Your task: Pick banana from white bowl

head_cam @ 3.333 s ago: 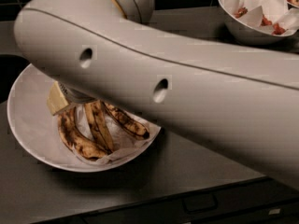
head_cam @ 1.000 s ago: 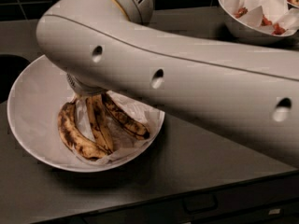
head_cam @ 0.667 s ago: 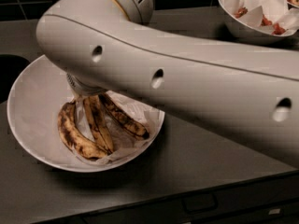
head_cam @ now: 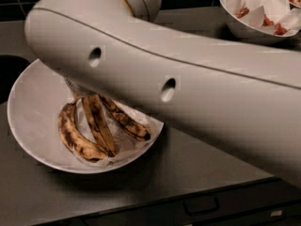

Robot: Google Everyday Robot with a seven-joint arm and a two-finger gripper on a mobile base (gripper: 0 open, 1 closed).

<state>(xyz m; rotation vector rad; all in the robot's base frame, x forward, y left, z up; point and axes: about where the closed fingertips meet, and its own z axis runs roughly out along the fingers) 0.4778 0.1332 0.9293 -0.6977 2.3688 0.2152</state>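
"White arm casing (head_cam: 188, 79) is being recorded first as the largest item, crossing the view from lower right to upper left. What is being judged likely to fail?"

"The grasp point is being screened by that arm, so no contact is being confirmed. The dark counter (head_cam: 197, 173) is being passed without remark. The white bowl (head_cam: 28, 107) is being rated as liable to be dragged or tipped, should the lift be made off-centre. The smaller bowl (head_cam: 244, 25) at upper right is being noted as well apart, and no risk is being assigned to it. The crumpled paper (head_cam: 123, 140) is being flagged as liable to be caught and raised with the fruit. The banana (head_cam: 96, 121), a bunch of three brown-spotted ones, is lying in the white bowl on that paper. A slip is being expected if only the stem end is being pinched."

"And the pose?"

"The arm is being carried low over the bowl's far side. The gripper (head_cam: 71, 85) is being located at the bunch's stem end, almost wholly hidden beneath the casing. It is closed."
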